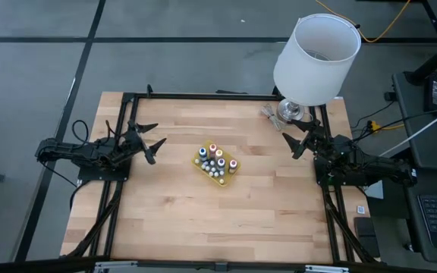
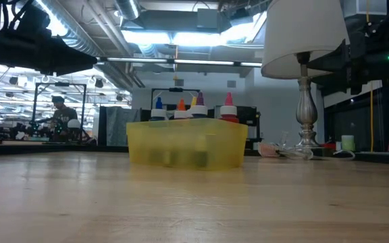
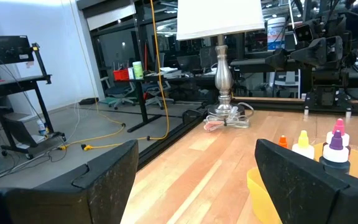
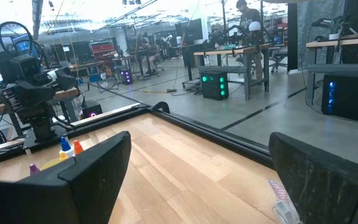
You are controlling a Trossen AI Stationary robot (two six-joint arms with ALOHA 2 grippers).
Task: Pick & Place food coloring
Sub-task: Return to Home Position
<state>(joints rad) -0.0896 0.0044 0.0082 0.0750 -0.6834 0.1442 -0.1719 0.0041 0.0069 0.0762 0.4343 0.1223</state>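
The food coloring (image 1: 215, 159) is a cluster of small dropper bottles with blue, orange, yellow, purple and red caps (image 2: 193, 106). They stand upright in a yellow tray (image 2: 186, 144) that sits flat on the middle of the wooden table. My left gripper (image 1: 156, 142) hangs open at the table's left side and points level toward the tray; its wrist view shows the bottles (image 3: 328, 148) just ahead. At the right side my right gripper (image 1: 289, 145) is open too, and from there the bottles (image 4: 68, 148) appear farther off. Neither gripper touches anything.
A table lamp with a white shade (image 1: 315, 54) and a silver foot (image 2: 306, 138) stands at the table's far right corner, its cord coiled at the base (image 3: 227, 120). A black frame rail (image 1: 203, 95) runs along the table's far edge. Bare wood lies around the tray.
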